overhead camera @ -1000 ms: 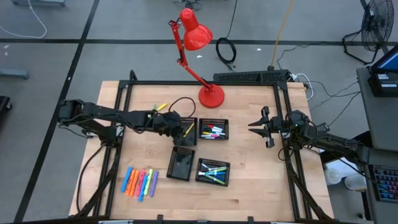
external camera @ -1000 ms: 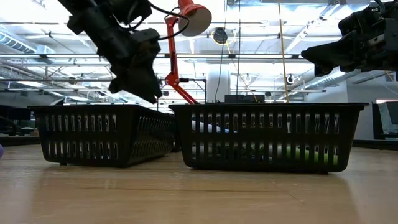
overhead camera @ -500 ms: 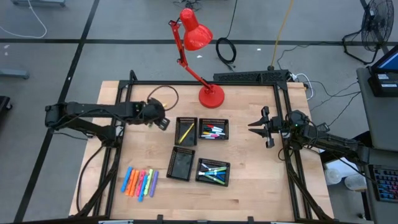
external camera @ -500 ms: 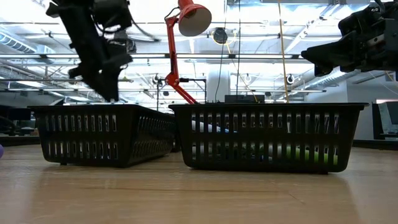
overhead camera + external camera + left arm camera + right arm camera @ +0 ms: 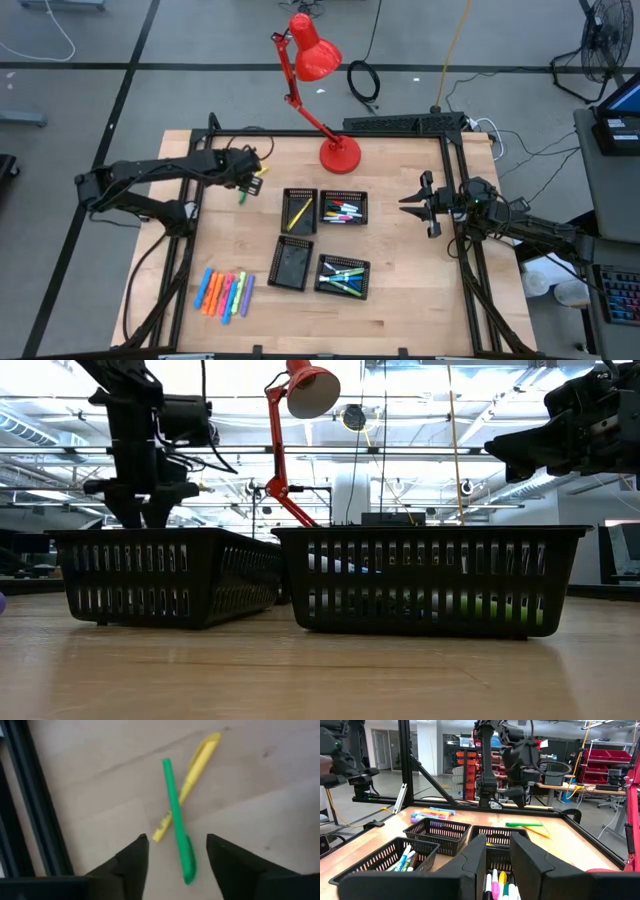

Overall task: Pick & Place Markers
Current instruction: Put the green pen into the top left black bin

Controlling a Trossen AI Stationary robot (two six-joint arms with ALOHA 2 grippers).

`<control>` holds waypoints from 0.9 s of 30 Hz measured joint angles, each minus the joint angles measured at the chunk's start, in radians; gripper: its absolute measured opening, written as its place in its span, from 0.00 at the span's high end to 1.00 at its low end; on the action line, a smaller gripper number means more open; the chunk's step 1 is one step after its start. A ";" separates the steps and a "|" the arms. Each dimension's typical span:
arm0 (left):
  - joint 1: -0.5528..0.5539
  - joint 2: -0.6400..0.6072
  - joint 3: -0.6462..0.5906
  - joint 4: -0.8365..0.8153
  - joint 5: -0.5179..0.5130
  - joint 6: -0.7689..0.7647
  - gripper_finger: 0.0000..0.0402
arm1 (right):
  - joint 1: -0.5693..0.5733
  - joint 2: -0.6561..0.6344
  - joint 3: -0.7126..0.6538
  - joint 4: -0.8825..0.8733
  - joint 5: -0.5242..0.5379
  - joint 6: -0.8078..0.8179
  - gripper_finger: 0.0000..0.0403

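- The left pincer (image 5: pixel 250 170) hung over the far left part of the wooden tabletop (image 5: pixel 400 290), near the black frame, with its fingers (image 5: pixel 130 865) spread apart and holding nothing.
- Just below it, a green marker (image 5: pixel 177 822) lay across a yellow marker (image 5: pixel 192 775); the two touched where they crossed, and both rested flat on the tabletop between the open fingers in the left wrist view.
- In the high view these two markers (image 5: pixel 243 190) showed only as a small green-yellow spot beside the pincer, so their exact position was difficult to read there.
- The right pincer (image 5: pixel 408 203) waited at the right side of the tabletop, well apart from the trays; its fingers (image 5: pixel 470 865) had a narrow gap between them and nothing was in it.
- Four black mesh trays stood in the middle. The far left tray (image 5: pixel 299 211) held one yellow marker, the far right tray (image 5: pixel 343 208) held several markers with pink and red caps, the near right tray (image 5: pixel 342 277) held blue-green ones, and the near left tray (image 5: pixel 291 264) seemed to be dark inside.
- A row of neon highlighters (image 5: pixel 225 293), orange, pink, yellow and purple, lay on the near left part of the tabletop.
- A red desk lamp (image 5: pixel 315 60) stood at the far edge.
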 joint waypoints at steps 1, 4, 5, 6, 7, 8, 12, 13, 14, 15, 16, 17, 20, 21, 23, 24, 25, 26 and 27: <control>0.016 -0.001 0.000 0.007 0.000 0.015 0.46 | 0.000 0.000 0.000 0.000 0.000 0.000 0.81; 0.060 -0.001 0.000 0.033 0.010 0.042 0.37 | 0.000 0.000 0.000 0.000 0.000 0.000 0.81; 0.070 -0.001 0.000 0.038 0.011 0.047 0.35 | 0.000 0.000 0.000 0.000 0.000 0.000 0.81; 0.080 -0.001 0.000 0.043 0.009 0.056 0.33 | 0.000 0.000 0.000 0.000 0.000 0.000 0.81; 0.089 0.000 0.000 0.051 0.003 0.064 0.32 | 0.000 0.000 0.000 0.000 0.000 0.000 0.81; 0.095 0.005 -0.004 0.069 -0.003 0.066 0.31 | 0.000 0.000 0.000 0.000 0.000 0.000 0.81; 0.119 0.021 -0.053 0.189 0.015 0.101 0.30 | 0.000 0.000 0.000 0.000 0.000 0.000 0.81; 0.122 0.028 -0.068 0.221 0.034 0.110 0.30 | 0.000 0.000 0.000 0.000 0.000 0.000 0.81; 0.125 0.037 -0.081 0.251 0.060 0.118 0.31 | 0.000 0.000 0.000 0.000 0.000 0.000 0.81; 0.129 0.042 -0.092 0.264 0.082 0.128 0.31 | 0.000 0.000 0.000 0.000 0.000 0.000 0.81; 0.131 0.045 -0.100 0.274 0.097 0.135 0.32 | 0.000 0.000 0.000 0.000 0.000 0.000 0.81; 0.132 0.046 -0.104 0.274 0.108 0.137 0.33 | 0.000 0.000 0.000 0.000 0.000 0.000 0.81; 0.131 0.048 -0.122 0.274 0.125 0.136 0.35 | 0.000 0.000 0.000 0.000 0.000 0.000 0.81; 0.131 0.047 -0.129 0.274 0.139 0.136 0.36 | 0.000 0.000 0.000 0.000 0.000 0.000 0.81; 0.130 0.047 -0.147 0.274 0.155 0.131 0.37 | 0.000 0.000 0.000 0.000 0.000 0.000 0.81; 0.130 0.047 -0.157 0.274 0.155 0.122 0.37 | 0.000 0.000 0.000 0.000 0.000 0.000 0.81; 0.130 0.047 -0.169 0.277 0.151 0.109 0.38 | 0.000 0.000 0.000 0.000 0.000 0.000 0.81; 0.130 0.047 -0.182 0.286 0.147 0.102 0.38 | 0.000 0.000 0.000 0.000 0.000 0.000 0.81; 0.131 0.047 -0.194 0.297 0.141 0.094 0.38 | 0.000 0.000 0.000 0.000 0.000 0.000 0.81</control>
